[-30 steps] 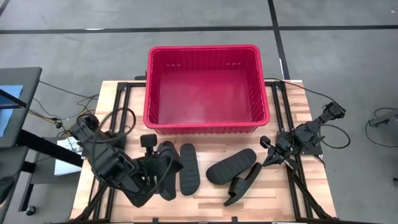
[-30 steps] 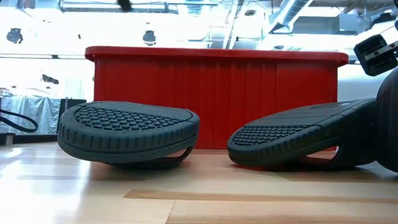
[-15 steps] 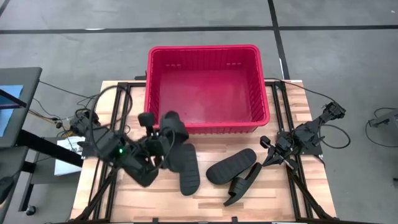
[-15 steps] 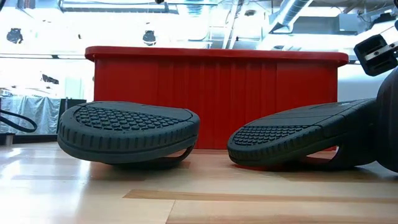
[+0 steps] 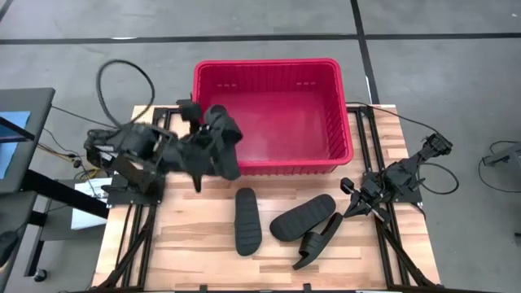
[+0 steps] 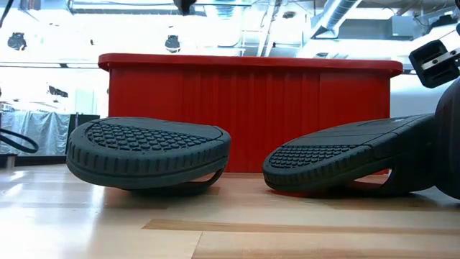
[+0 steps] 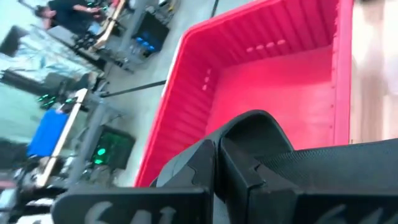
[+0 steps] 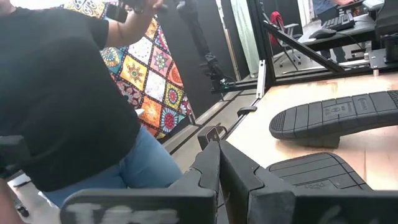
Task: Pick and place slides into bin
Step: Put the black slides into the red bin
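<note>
The left gripper [image 5: 213, 137] is clamped on one slide [image 5: 223, 145], holding it in the air over the near-left corner of the red bin [image 5: 269, 72], at about nine o'clock from the tub's middle. Three more slides lie on the wooden table [image 5: 179, 244] at six o'clock from the bin: one [image 5: 247, 220] alone, two [image 5: 303, 216] touching. The right gripper [image 5: 352, 203] rests at the table's right edge, at three o'clock, fingers pinched together, holding nothing.
</note>
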Robot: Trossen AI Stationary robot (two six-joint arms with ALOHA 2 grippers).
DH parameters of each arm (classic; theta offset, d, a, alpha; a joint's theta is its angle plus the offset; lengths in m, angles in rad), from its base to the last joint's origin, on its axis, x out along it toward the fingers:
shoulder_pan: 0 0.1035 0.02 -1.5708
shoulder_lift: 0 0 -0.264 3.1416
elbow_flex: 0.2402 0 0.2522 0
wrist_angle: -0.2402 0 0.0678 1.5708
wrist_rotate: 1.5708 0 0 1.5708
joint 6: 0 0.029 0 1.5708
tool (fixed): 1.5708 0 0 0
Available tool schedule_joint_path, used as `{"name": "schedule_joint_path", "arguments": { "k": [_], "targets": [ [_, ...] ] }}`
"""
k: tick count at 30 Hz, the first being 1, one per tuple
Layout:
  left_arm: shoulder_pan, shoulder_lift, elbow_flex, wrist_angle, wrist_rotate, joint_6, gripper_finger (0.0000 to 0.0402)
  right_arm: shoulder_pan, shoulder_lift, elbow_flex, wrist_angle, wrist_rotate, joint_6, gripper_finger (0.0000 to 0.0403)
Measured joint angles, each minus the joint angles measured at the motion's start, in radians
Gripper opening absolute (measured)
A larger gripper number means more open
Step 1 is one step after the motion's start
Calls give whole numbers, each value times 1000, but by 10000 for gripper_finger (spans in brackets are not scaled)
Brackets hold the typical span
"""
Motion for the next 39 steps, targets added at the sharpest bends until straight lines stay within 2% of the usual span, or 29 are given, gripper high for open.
{"name": "schedule_joint_path", "arguments": {
  "k": [5,12,18,23,27,34,39],
  "targets": [
    [168,-16,0,172,259,207,0,0,0,0,0,0,0,0],
    [409,-13,-48,293,560,390,0,0,0,0,0,0,0,0],
    [608,-31,-115,424,800,463,0,0,0,0,0,0,0,0],
    [742,-73,-251,535,953,505,0,0,0,0,0,0,0,0],
    [812,-125,-438,683,1037,506,0,0,0,0,0,0,0,0],
    [895,-266,-794,1000,1090,468,0,0,0,0,0,0,0,0],
    [930,-340,-984,1187,1092,433,0,0,0,0,0,0,0,0]
  ]
}}
